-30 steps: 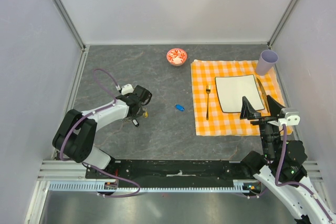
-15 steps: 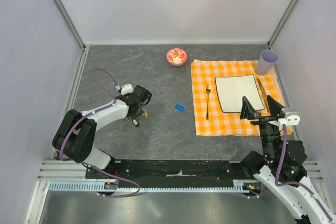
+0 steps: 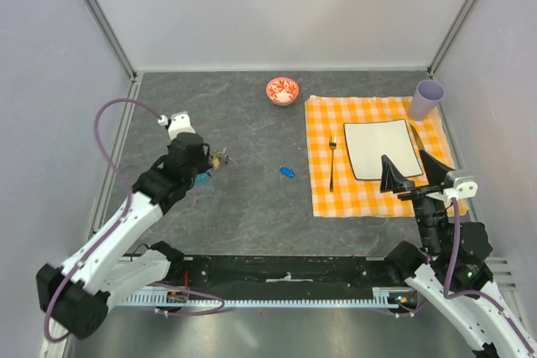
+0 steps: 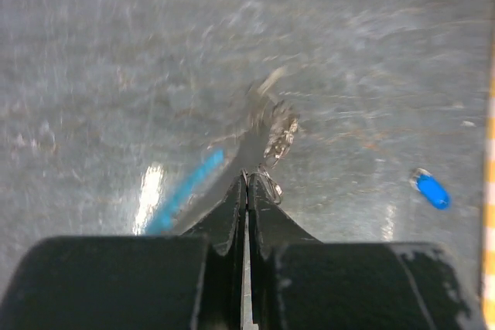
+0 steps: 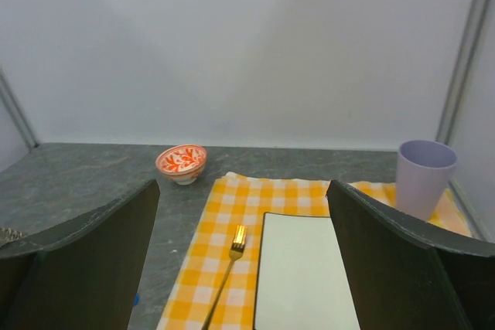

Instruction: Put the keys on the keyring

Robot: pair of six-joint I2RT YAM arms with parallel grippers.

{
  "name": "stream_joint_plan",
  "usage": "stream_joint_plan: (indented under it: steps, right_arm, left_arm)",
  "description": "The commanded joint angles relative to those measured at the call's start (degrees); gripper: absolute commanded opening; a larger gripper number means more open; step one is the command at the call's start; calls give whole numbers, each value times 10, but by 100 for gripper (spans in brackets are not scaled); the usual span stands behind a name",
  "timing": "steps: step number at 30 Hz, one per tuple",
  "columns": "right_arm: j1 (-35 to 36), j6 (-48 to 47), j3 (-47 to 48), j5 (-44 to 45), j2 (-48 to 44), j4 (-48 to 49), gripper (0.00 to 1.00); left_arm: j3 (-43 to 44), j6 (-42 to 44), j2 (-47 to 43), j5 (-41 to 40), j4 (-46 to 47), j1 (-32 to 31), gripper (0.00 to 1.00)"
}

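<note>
Left gripper (image 4: pixel 247 185) clamped on keyring (image 4: pixel 184 192)
We saw keys (image 4: pixel 278 125) bunched beyond its tips; right gripper (image 5: pixel 240 191) stood spread wide.

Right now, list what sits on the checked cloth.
Fork, white plate and purple cup. The right end effector covers the cloth's near right part and the plate's corner; what lies there is hidden.

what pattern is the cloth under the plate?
The cloth is an orange-and-white check. It shows best in the top external view.
</note>
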Motion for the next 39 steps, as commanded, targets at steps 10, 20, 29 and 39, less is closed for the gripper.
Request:
stream_joint_plan:
  steps: [10,20,29,39]
  right_arm:
    - [4,133,176,-365,320,-101,98]
    - [3,196,146,-500,438,35,98]
    - [4,148,43,-620,498,335,98]
    - [4,149,69,-766,599,451,84]
  left_arm:
    - [-69,390,-316,367,200,1,2]
    - [-84,406,-297,611,216,1,2]
    - [-110,297,-238,715,339,1,2]
    - [-113,317,-207,776,373,1,2]
